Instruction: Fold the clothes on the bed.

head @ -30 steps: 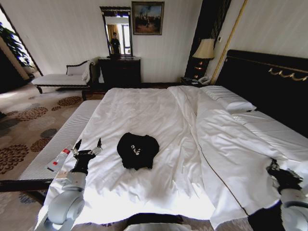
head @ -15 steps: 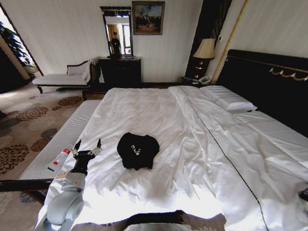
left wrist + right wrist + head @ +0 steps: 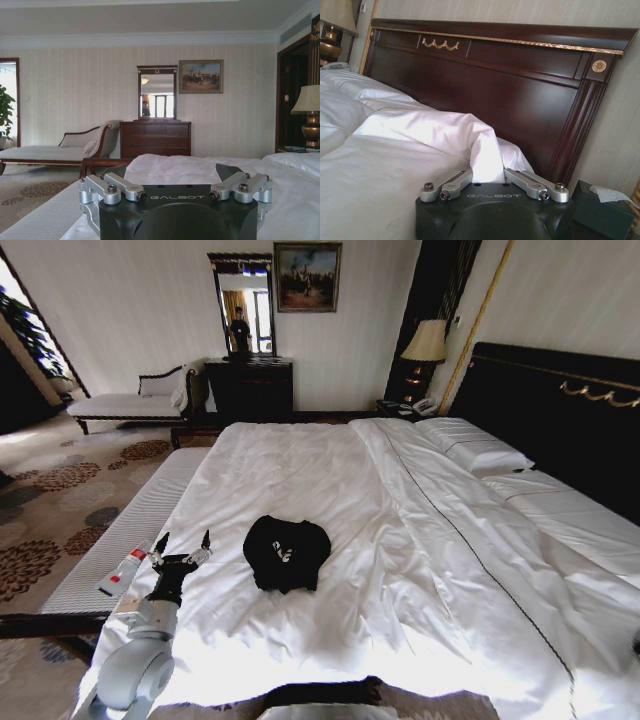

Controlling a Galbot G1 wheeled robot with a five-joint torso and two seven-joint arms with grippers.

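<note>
Smoothing bedding, item record. Bed (image 3: pixel 330 455): white sheets, filling the centre and right of the head view, black headboard (image 3: pixel 560 410) at right.

Clothes (image 3: pixel 286 551): one black T-shirt, bunched into a rough mound, white lettering partly showing; lies at lower centre of the head view on the sheet, well apart from both arms, not yet spread or folded.

Left gripper (image 3: pixel 181 544): lower left of the head view, just above the bed's near-left edge, fingers spread wide and holding nothing; near the shirt but not touching it.

Right gripper (image 3: pixel 489 176): in the right wrist view its fingers are drawn in on a peak of white sheet (image 3: pixel 445 132), which rises between them in a tented fold, headboard close behind.

Tube (image 3: pixel 123 571): white with red end, on the bench at left, beside the left arm.

Judgement on the step in hand: the right arm appears to be dressing the cover, not the shirt. Done well, the pull runs low and even, away from the shirt, so the mound is not dragged or rolled. The pinch should take the top layer alone. For folding, the shirt wants flattening first; soft cloth will slump if lifted by one point.
</note>
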